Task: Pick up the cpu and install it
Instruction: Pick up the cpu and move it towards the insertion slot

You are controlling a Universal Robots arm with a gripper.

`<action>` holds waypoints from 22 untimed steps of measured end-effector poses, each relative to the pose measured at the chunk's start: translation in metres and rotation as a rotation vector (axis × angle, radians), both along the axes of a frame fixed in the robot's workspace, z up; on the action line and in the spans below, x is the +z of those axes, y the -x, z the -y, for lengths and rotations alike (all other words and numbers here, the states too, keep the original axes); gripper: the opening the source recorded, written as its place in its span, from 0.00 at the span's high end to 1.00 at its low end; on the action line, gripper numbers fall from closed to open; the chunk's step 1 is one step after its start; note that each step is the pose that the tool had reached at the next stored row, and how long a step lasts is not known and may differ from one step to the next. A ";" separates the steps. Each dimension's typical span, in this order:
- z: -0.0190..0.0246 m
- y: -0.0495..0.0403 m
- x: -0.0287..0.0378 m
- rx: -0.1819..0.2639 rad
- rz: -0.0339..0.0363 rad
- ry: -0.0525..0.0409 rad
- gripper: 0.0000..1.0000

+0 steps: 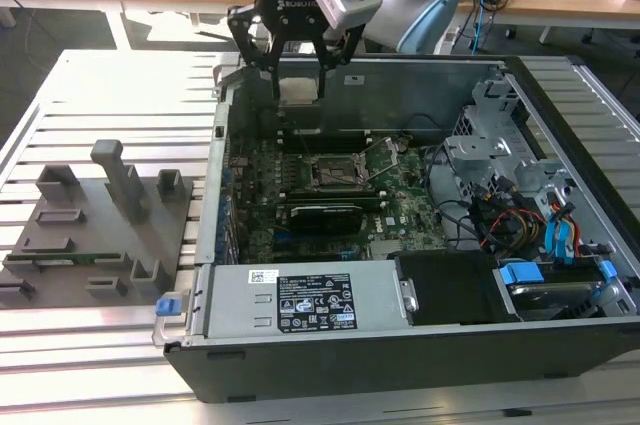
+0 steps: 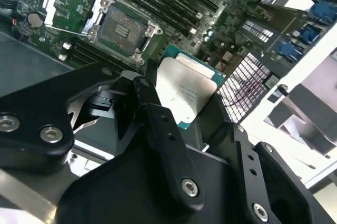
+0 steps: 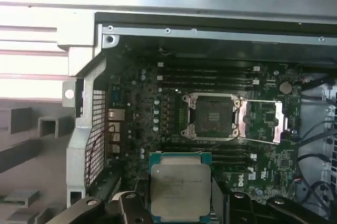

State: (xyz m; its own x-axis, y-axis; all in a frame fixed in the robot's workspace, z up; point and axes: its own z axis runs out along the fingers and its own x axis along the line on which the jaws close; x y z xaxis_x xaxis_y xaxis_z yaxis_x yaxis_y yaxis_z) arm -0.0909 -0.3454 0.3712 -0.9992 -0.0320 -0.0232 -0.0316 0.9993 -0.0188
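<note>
My black hand (image 1: 298,87) pinches the small square silvery-topped cpu (image 3: 179,190) by two opposite edges, holding it in the air over the green motherboard (image 3: 136,109), short of the open black socket frame (image 3: 213,114).

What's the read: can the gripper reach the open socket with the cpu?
Probably yes. The gripper holds the cpu above the open case; the socket has its cover plate flipped aside and nothing lies over it.
</note>
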 end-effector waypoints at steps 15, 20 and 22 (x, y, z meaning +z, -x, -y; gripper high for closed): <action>-0.0196 -0.0376 -0.0206 0.000 -0.0001 0.0007 0.45; -0.0196 -0.0515 -0.0260 0.000 0.0000 0.0006 0.45; -0.0196 -0.0573 -0.0281 0.000 -0.0001 0.0007 0.45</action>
State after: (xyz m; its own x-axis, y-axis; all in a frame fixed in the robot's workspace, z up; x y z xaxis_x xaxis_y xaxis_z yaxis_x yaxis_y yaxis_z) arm -0.0336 -0.3258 0.3430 -0.9992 -0.0319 -0.0230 -0.0314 0.9993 -0.0195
